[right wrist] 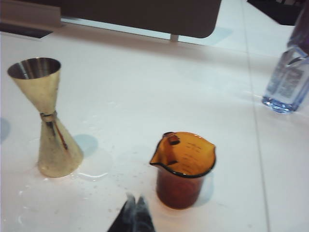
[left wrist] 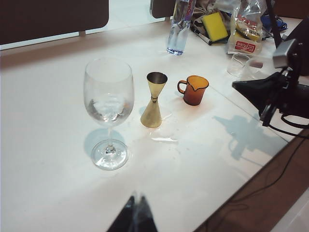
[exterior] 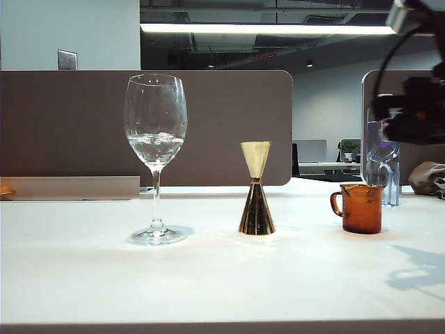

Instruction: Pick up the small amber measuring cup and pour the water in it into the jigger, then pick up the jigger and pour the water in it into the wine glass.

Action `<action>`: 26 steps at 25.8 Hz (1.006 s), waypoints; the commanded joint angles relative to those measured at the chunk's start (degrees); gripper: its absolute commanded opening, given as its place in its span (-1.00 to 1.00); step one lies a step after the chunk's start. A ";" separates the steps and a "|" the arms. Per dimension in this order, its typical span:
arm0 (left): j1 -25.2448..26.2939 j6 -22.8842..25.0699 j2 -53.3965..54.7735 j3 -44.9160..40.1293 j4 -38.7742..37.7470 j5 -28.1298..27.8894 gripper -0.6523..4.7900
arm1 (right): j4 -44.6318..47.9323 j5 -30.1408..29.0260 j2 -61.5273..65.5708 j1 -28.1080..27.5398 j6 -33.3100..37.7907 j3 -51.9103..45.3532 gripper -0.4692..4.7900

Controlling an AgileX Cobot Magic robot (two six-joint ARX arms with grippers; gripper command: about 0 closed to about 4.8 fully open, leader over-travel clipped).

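Small translucent amber glass measuring cup point(exterior: 361, 208) upright on white table point(exterior: 222, 278), at 3 o'clock of gold hourglass jigger point(exterior: 256, 188). Tall clear stemmed wine glass point(exterior: 155, 158), holding water point(exterior: 155, 147), at jigger's 9 o'clock. Right gripper point(right wrist: 133, 212) clenched, empty, raised, right of cup. Left gripper point(left wrist: 135, 212) clenched, empty, well apart.

You can't read any text: the packet's point(left wrist: 245, 46) red label and the measuring cup's point(right wrist: 186, 166) graduation marks are too blurred.

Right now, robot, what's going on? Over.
Left gripper and right gripper shut, empty, raised. Amber cup, jigger standing free. Wine glass holds water. Nothing blocking.
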 commanded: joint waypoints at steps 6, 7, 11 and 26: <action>-0.04 0.24 0.02 0.24 0.46 0.17 -0.77 | 0.92 0.11 -3.96 -5.07 -0.13 -3.58 -0.82; -0.04 0.24 0.02 0.24 0.46 0.17 -0.77 | 0.92 0.11 -5.29 -5.88 -0.13 -4.48 -0.82; -0.04 0.24 0.02 0.24 0.46 0.17 -0.77 | 0.90 0.13 -12.57 -8.57 -0.13 -8.79 -0.82; -0.04 0.24 0.02 0.24 0.44 0.17 -0.77 | -6.10 0.26 -22.67 -9.22 -0.13 -9.22 -0.82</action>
